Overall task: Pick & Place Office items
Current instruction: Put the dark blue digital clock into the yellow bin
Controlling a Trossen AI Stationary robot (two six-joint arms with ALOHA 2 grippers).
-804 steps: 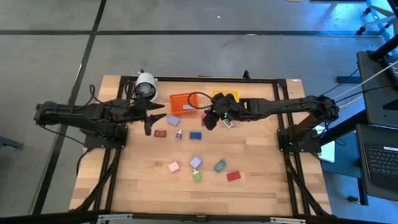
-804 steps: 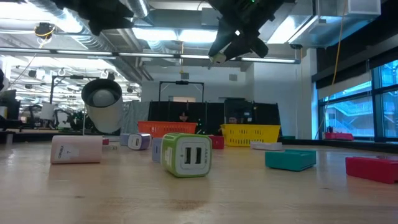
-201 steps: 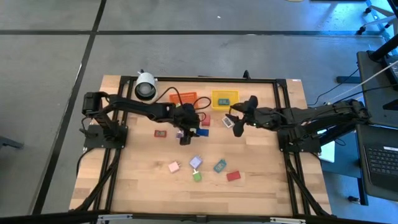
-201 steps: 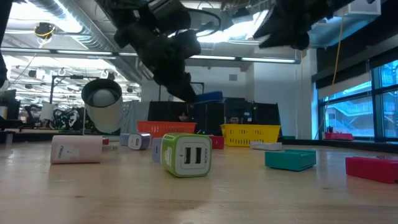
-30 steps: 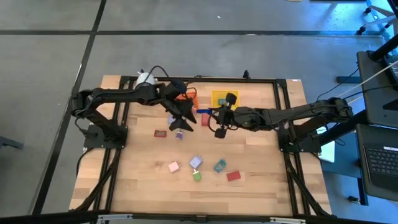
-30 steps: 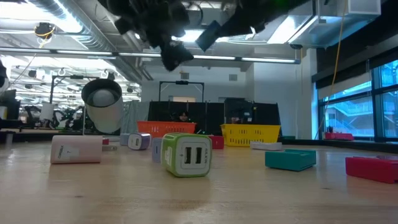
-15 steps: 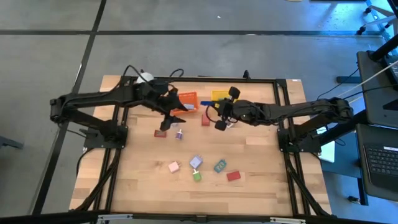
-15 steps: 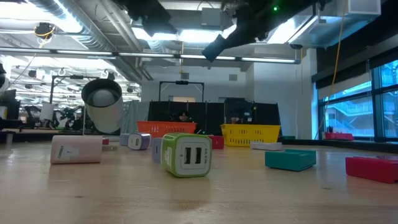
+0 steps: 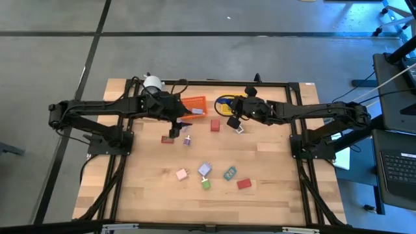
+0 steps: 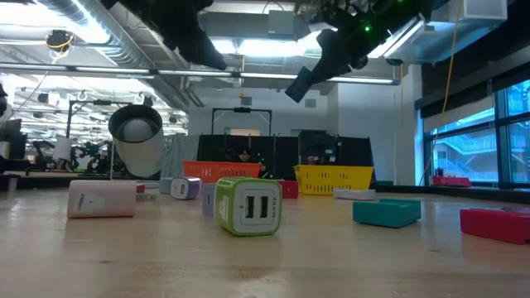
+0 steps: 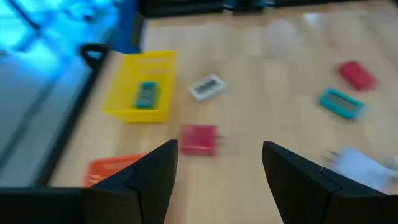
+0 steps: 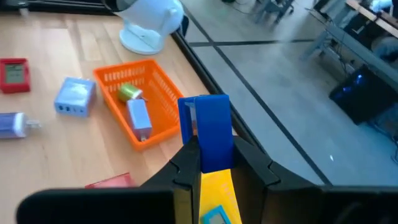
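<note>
My right gripper (image 12: 214,155) is shut on a blue block (image 12: 207,124) and hovers over the yellow mesh bin (image 12: 214,193) near the table's far edge; the blue block (image 9: 224,102) shows there from above. My left gripper (image 11: 217,149) is open and empty, in the air near the orange bin (image 9: 193,106), above a red block (image 9: 168,139). Loose on the wood lie a lilac block (image 9: 187,139), a red one (image 9: 215,125), a white one (image 9: 239,129), and nearer a pink (image 9: 182,173), lilac (image 9: 205,169), green (image 9: 206,184), teal (image 9: 229,173) and red (image 9: 244,184) block. My right gripper pinches the blue block by its back part (image 12: 210,163) between the two fingers, and the rest of the block sticks out past the fingertips (image 12: 186,163). The fingers reach in from the table's right, slanting downward. The block is lifted clear, above the yellow bin.
The orange bin (image 12: 134,93) holds a green piece (image 12: 129,92) and a pale lilac piece (image 12: 138,115). The yellow bin (image 11: 142,87) holds a teal piece (image 11: 147,94). A white cylindrical camera-like object (image 9: 152,83) stands at the far left corner. A black frame (image 9: 286,83) borders the tabletop.
My right gripper has carried the blue block toward the far edge and a little to the right, from above the open table to over the yellow bin. My left gripper has drawn back toward the table's left, away from the right gripper.
</note>
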